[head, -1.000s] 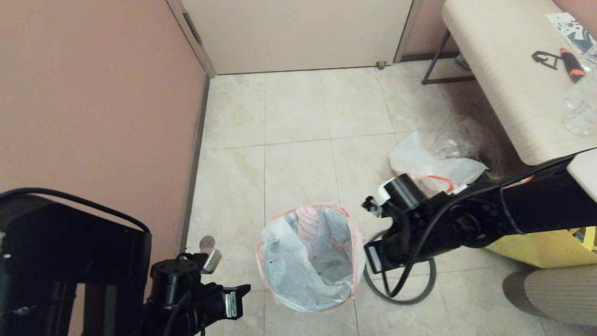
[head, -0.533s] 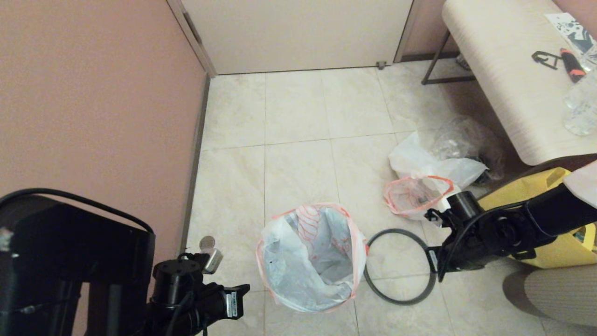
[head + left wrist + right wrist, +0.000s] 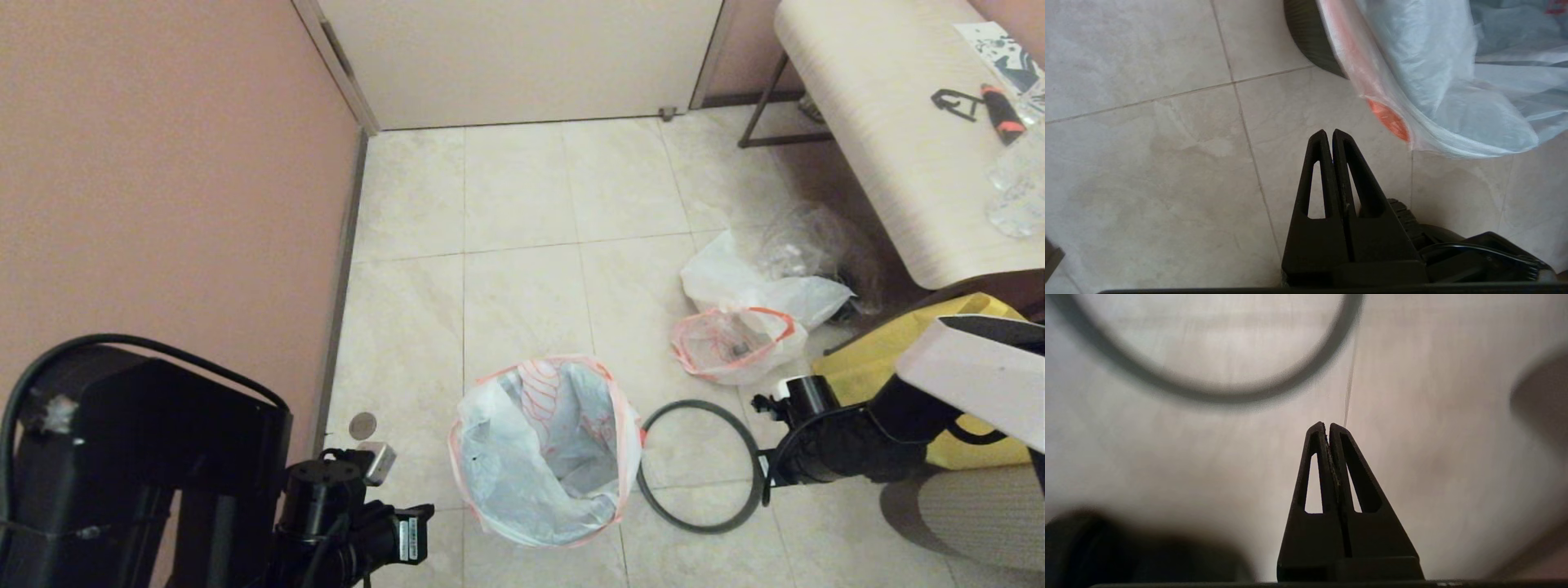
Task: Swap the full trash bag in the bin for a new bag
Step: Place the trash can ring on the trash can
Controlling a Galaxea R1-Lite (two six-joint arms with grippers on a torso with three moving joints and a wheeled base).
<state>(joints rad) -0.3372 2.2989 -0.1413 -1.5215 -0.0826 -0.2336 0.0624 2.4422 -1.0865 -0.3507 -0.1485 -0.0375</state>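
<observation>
— Right gripper (image 3: 1327,425) coming down toward the ring (image 3: 702,465), fingers closed, holding nothing.
— And the new bag (image 3: 543,449)?
— Lining the bin (image 3: 1308,36). Left gripper (image 3: 1328,132) closed beside it.

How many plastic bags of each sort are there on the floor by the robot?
White plastic bag with red cartoon print, lining the bin: 1
White translucent plastic bag with pink-orange rim: 1
Clear colourless plastic bag: 1
Total: 3
</observation>
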